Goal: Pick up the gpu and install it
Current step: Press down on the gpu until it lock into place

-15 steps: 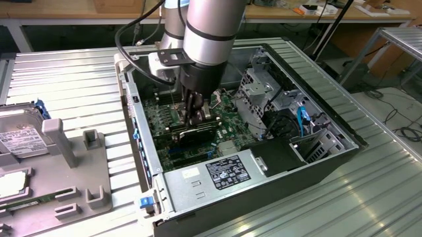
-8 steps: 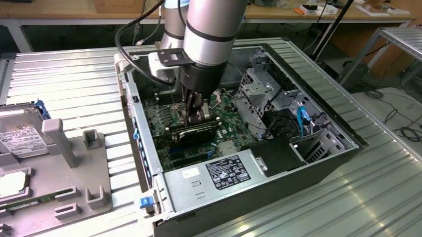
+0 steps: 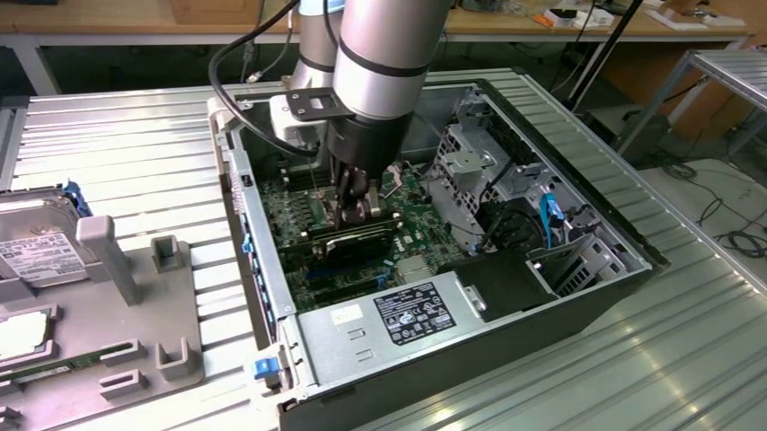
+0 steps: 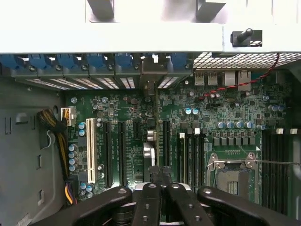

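The gpu (image 3: 354, 241), a thin dark card, stands on edge on the green motherboard (image 3: 291, 215) inside the open computer case (image 3: 626, 241). My gripper (image 3: 357, 214) reaches straight down into the case and sits on the card's upper edge. In the wrist view the gpu (image 4: 149, 141) appears edge-on, running from the rear slot openings toward my gripper (image 4: 162, 182). The black fingers (image 4: 149, 197) are closed together, with no gap between them, right above the card's near end. I cannot tell whether they pinch the edge or only rest on it.
A silver power supply (image 3: 401, 314) fills the case's near end and drive cages (image 3: 480, 171) line the exterior view's right. Empty black expansion slots (image 4: 107, 150) flank the card. Outside, at the exterior view's left, a hard drive (image 3: 30, 247) lies by a grey fixture (image 3: 132, 296).
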Controlling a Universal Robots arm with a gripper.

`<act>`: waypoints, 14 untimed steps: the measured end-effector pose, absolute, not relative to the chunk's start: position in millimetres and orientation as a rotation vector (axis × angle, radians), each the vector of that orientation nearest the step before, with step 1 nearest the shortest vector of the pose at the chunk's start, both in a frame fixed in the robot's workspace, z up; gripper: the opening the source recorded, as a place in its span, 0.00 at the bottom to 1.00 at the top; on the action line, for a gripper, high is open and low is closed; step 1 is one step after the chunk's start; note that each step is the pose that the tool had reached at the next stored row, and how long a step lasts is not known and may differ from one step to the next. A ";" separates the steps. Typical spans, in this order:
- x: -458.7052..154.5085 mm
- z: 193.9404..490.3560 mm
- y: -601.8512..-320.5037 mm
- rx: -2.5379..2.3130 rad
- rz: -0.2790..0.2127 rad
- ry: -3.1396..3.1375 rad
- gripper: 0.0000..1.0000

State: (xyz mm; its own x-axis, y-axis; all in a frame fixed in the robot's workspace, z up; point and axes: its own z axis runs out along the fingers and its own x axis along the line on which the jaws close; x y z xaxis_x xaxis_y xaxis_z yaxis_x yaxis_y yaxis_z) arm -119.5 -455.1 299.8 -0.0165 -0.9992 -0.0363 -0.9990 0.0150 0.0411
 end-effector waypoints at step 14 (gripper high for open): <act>-141.0 303.0 -455.1 2.205 -0.095 -2.240 0.11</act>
